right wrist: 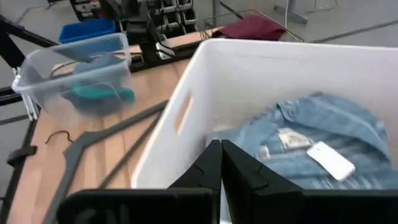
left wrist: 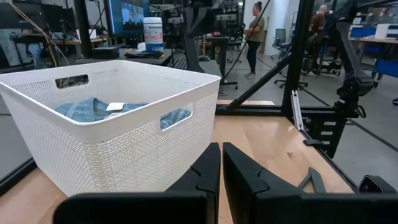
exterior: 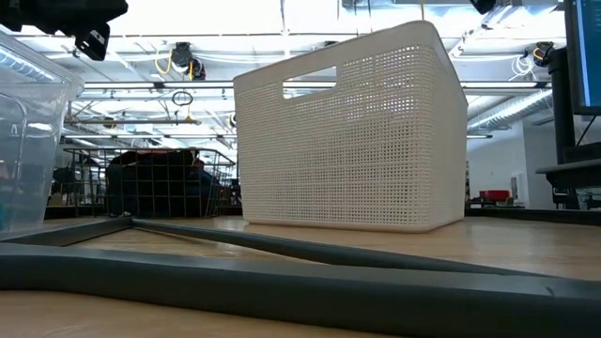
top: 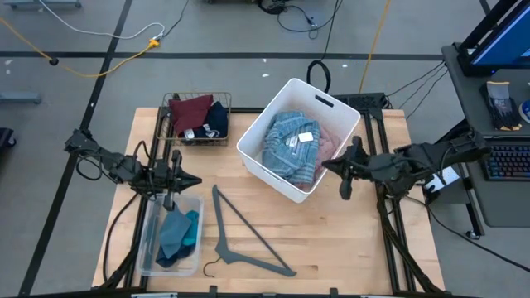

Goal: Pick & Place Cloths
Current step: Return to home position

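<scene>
Cloths are sorted into three containers on the table (top: pixel 348 240).

1. Cloth locations
- We find the light-blue ribbed garment (top: pixel 286 147) lying on top inside the white bin (top: pixel 265 174), its white tag (top: pixel 305 137) facing up. A pink garment (top: pixel 328 149) shows beneath it on the side nearest the right arm.
- The maroon cloth (top: pixel 190 112) and a dark navy piece (top: pixel 217 121) lie side by side in the wire basket (top: pixel 167 116).
- A teal piece (top: pixel 193 228) and a blue-grey piece (top: pixel 172 236) lie in the clear plastic container (top: pixel 147 252).
- The grey hanger (top: pixel 244 240) lies flat on the table between the container and the bin and touches no cloth.

2. Left arm
- The arm reaches in from the table's left edge, with its forearm roughly level.
- The left gripper (top: pixel 192 180) hangs above the far end of the clear container, just short of the wire basket, and points toward the bin.
- In the left wrist view we see the left gripper (left wrist: pixel 221 150) with its fingers drawn together, only a thin slit between them, and nothing held.

3. Right arm
- The arm reaches in from the table's right edge, mirroring the left.
- The right gripper (top: pixel 327 165) sits over the bin's rim, above the pink garment.
- The right wrist view looks down into the bin. There the right gripper (right wrist: pixel 219 148) also has its fingers pressed close, and they are empty.
</scene>
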